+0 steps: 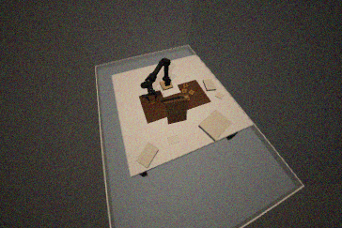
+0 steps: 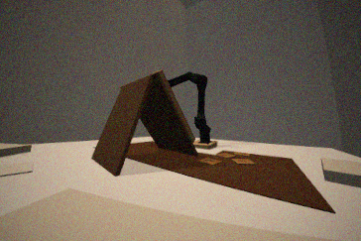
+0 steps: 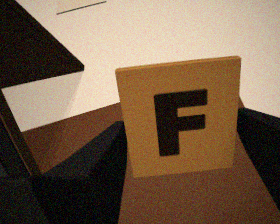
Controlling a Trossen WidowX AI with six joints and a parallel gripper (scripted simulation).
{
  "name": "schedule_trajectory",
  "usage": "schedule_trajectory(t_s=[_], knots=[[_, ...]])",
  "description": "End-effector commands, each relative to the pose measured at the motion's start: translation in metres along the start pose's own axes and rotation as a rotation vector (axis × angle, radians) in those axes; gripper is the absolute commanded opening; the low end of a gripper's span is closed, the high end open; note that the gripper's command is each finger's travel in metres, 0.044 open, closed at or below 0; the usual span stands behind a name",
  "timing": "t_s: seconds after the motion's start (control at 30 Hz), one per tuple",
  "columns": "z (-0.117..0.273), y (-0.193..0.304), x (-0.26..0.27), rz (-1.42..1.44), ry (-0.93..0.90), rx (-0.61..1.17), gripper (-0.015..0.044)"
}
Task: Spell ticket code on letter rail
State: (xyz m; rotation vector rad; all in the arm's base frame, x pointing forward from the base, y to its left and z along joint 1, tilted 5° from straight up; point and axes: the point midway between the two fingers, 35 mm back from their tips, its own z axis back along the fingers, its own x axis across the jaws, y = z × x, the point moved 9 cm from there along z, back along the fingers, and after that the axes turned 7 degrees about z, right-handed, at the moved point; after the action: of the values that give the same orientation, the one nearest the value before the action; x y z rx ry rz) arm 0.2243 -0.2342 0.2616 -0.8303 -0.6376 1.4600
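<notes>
My gripper is shut on a square orange-tan tile with a dark letter F, upright in the wrist view. It holds the tile over the left part of the brown board; the tent panels hide the gripper in the exterior view. Several loose tiles lie on the right part of the board, among them one tile and another; their letters are too small to read. A dark strip, possibly the rail, runs behind the tent in the top view. I cannot make out the ticket's code.
A brown tent-shaped stand rises at the board's middle front; its dark panel is at the upper left of the wrist view. Pale slabs lie around the counter, including a large one, one at the front left and one at the right.
</notes>
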Motion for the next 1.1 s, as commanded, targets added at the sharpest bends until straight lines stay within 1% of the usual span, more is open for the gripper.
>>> schedule_trajectory(t_s=[0.0, 1.07], knots=[[0.0024, -0.0025, -0.0006, 0.064, -0.002, -0.024, 0.0000], [0.0013, 0.0000, 0.0092, 0.063, -0.002, -0.024, 0.0000]])
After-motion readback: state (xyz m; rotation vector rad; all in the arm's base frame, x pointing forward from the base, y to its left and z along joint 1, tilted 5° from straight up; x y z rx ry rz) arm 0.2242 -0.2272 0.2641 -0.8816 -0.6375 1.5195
